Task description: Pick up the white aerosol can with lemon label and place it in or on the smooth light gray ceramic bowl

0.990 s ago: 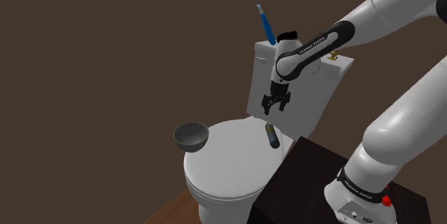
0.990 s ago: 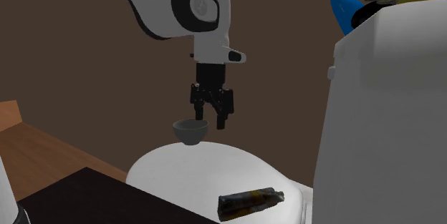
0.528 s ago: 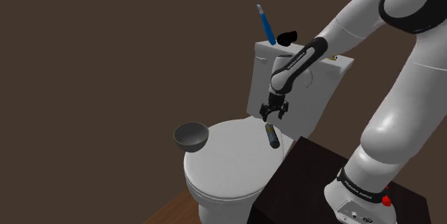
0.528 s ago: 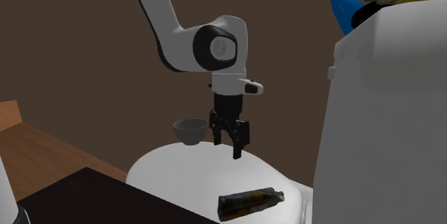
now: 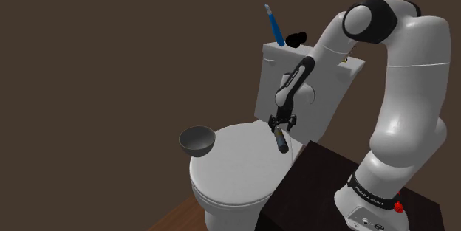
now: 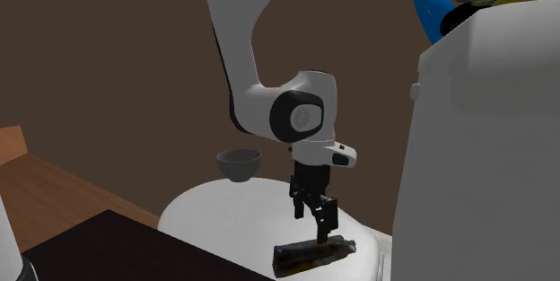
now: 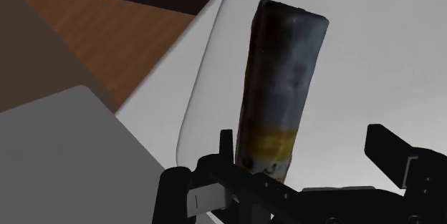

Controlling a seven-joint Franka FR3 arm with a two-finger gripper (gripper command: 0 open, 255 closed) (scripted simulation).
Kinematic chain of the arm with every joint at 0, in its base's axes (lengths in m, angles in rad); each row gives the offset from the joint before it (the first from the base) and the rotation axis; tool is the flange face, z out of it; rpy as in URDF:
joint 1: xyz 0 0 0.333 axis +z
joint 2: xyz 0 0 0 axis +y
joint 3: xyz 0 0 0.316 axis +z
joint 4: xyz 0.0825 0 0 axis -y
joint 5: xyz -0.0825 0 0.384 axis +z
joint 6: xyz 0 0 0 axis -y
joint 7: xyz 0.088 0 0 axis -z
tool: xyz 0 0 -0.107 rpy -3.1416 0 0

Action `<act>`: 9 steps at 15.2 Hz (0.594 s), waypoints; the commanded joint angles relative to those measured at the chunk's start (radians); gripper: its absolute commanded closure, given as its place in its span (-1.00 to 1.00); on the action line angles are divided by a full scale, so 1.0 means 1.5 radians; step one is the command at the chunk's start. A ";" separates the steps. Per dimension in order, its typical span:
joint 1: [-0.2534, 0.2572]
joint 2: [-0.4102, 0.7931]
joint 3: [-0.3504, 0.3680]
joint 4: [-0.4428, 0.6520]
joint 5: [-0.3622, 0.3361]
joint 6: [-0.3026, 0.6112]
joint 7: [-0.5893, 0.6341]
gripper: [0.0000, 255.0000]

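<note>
Hovering just above the dark can (image 7: 286, 79) with a yellowish band, the gripper (image 6: 316, 223) has its fingers spread either side of the can's end, not clasping it. The can lies flat on the white toilet lid (image 5: 236, 159), apart from the grey bowl (image 5: 196, 140) at the lid's edge.

Shoulder view looks down from beside the stand (image 5: 310, 181) at 4 o'clock. Second exterior view sits low beside the tank (image 6: 485, 144). Wrist view hangs close over the can (image 7: 283, 86). All 3 share the toilet lid (image 5: 236, 156).

One can (image 5: 281, 142), one bowl (image 5: 196, 140), one toilet (image 5: 229, 159)
</note>
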 commanded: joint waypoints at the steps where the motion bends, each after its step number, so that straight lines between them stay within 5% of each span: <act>1: -0.009 0.042 -0.004 0.018 0.008 0.025 0.005 -1.00; 9: -0.024 0.119 0.011 0.039 0.019 0.081 -0.003 -1.00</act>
